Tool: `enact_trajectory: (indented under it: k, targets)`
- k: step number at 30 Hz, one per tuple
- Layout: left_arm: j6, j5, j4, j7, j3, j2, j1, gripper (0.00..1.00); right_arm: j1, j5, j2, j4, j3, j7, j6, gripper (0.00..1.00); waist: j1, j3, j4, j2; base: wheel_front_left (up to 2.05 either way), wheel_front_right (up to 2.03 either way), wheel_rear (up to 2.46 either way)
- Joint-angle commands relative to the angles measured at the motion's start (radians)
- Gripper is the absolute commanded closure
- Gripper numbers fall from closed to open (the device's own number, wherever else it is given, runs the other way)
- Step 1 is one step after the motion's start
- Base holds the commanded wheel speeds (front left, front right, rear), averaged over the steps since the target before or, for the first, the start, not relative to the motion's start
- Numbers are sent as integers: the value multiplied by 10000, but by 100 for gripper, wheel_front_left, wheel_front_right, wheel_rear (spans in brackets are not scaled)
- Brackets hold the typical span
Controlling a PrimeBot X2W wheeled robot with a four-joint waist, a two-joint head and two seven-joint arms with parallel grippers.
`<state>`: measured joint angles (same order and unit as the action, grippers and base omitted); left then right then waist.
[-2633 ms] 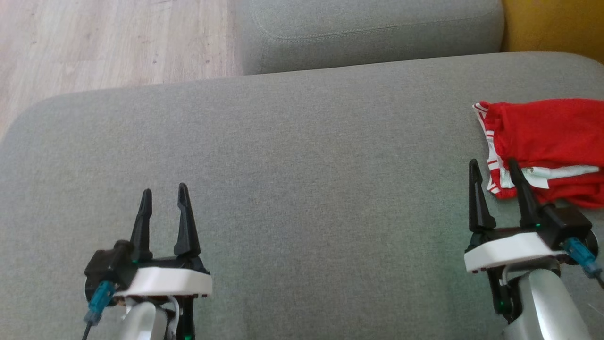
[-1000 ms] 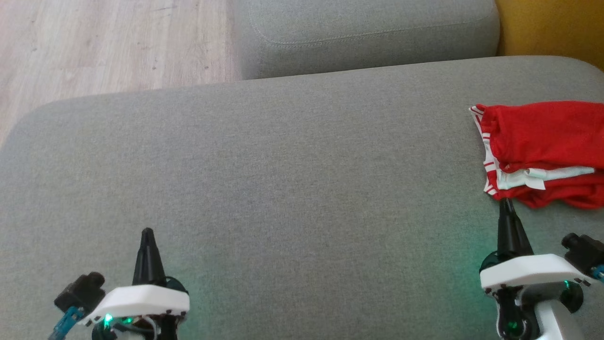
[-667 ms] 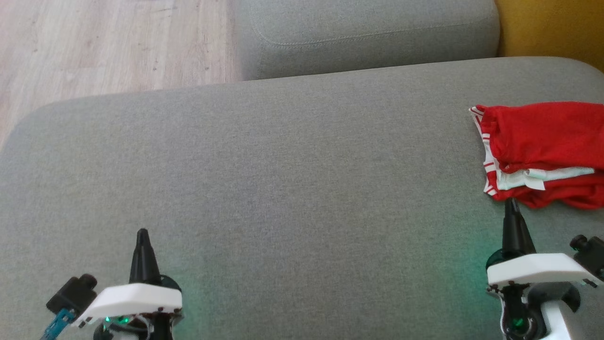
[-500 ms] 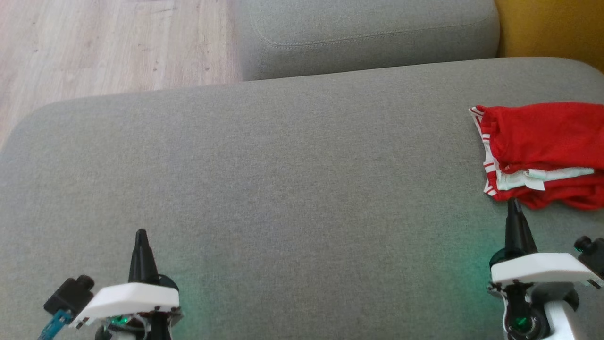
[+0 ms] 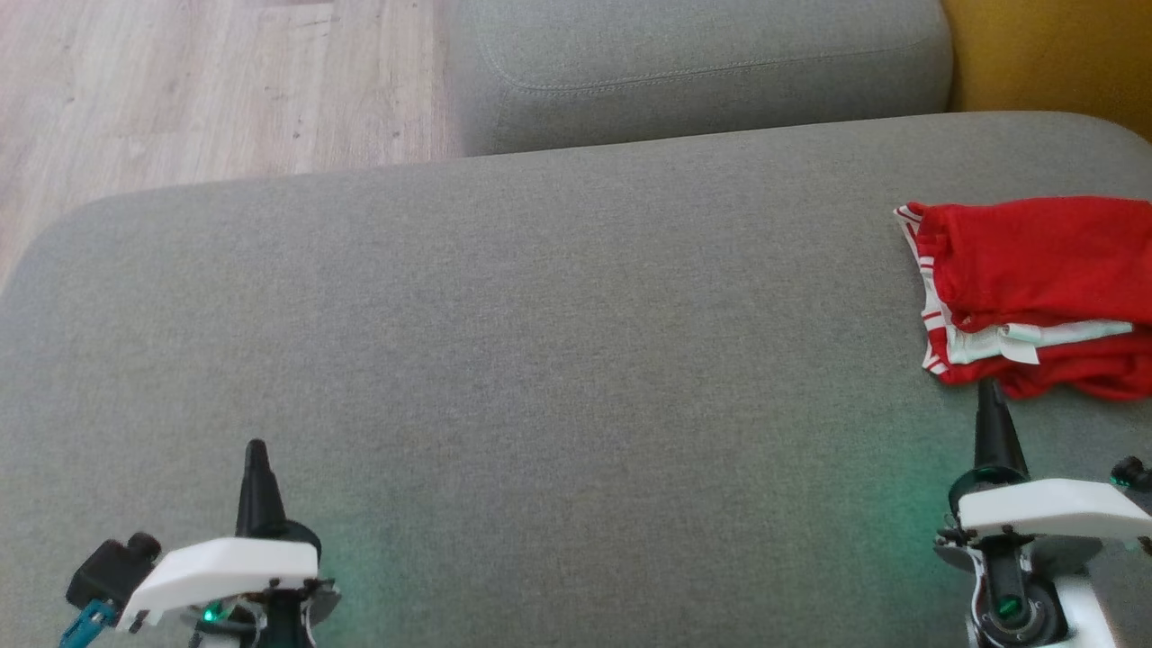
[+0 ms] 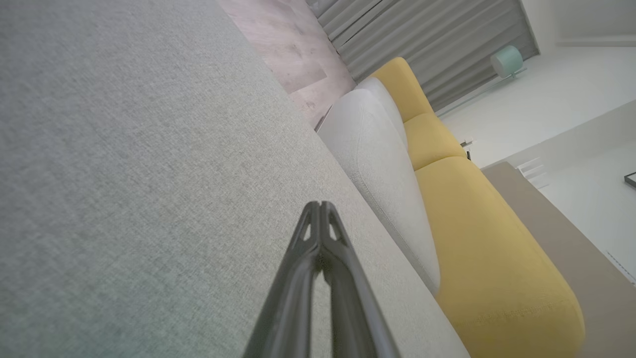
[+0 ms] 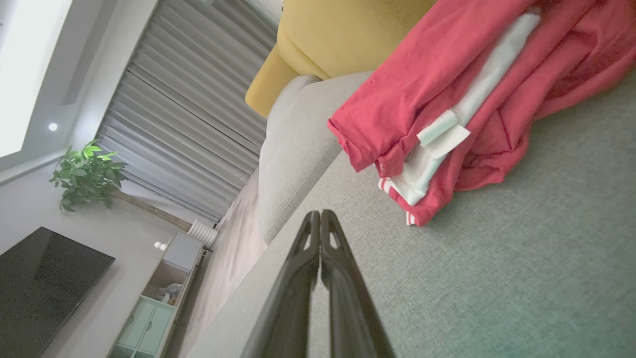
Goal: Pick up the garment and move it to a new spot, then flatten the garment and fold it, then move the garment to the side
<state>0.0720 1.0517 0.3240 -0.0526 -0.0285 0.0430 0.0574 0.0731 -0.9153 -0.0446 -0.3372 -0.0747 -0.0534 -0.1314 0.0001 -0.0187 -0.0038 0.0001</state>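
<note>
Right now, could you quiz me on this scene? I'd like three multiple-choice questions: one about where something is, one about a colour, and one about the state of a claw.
1. Where does the folded red fabric garment lie?
A) on a chair
B) at the robot's right end of the grey fabric sofa cushion
C) in the cushion's middle

2. What colour is the garment's striped trim?
A) white
B) blue
C) black

3. How is the right claw?
A) wide open
B) shut on the garment
C) shut, holding nothing

Answers:
1 B: in the head view it rests by the cushion's right edge.
2 A: white bands edge the red cloth.
3 C: the right wrist view shows it closed tip to tip, with nothing between.
</note>
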Motion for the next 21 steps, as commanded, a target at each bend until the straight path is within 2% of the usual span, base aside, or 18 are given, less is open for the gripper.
enact_trajectory:
  k: [1, 21]
  targets:
    - [105, 285, -354, 80, 310, 40, 475, 100, 397, -363, -39, 388, 56, 81, 4, 100, 0, 5, 2, -1, 0, 0, 0]
    - [281, 2218, -511, 656, 716, 52, 487, 100, 379, -2764, -46, 584, -108, 661, 5, 100, 0, 60, 15, -1, 0, 0, 0]
